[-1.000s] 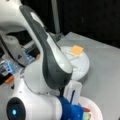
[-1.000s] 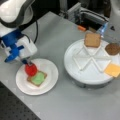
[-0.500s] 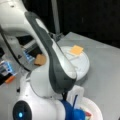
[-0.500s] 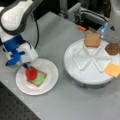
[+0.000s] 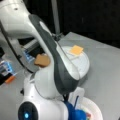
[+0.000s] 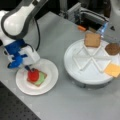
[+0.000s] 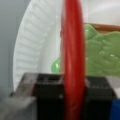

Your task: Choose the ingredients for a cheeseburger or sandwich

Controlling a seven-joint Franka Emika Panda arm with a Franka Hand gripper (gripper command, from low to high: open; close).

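Red tomato disc (image 7: 73, 57) held edge-on, clamped between the jaws of the blue-and-black gripper (image 6: 29, 69), over a sandwich in progress.

Beneath it lie the green lettuce blob (image 7: 105, 58) and a tan-brown toast square (image 6: 40, 80) on the round white plate (image 6: 51, 72). On the white divided tray (image 6: 85, 72) remain a second toast square (image 6: 92, 40), the dark brown patty disc (image 6: 112, 48) and the yellow cheese square (image 6: 113, 69). In a front view the white arm (image 5: 50, 57) hides most of the plate; the fingertips are hard to make out.
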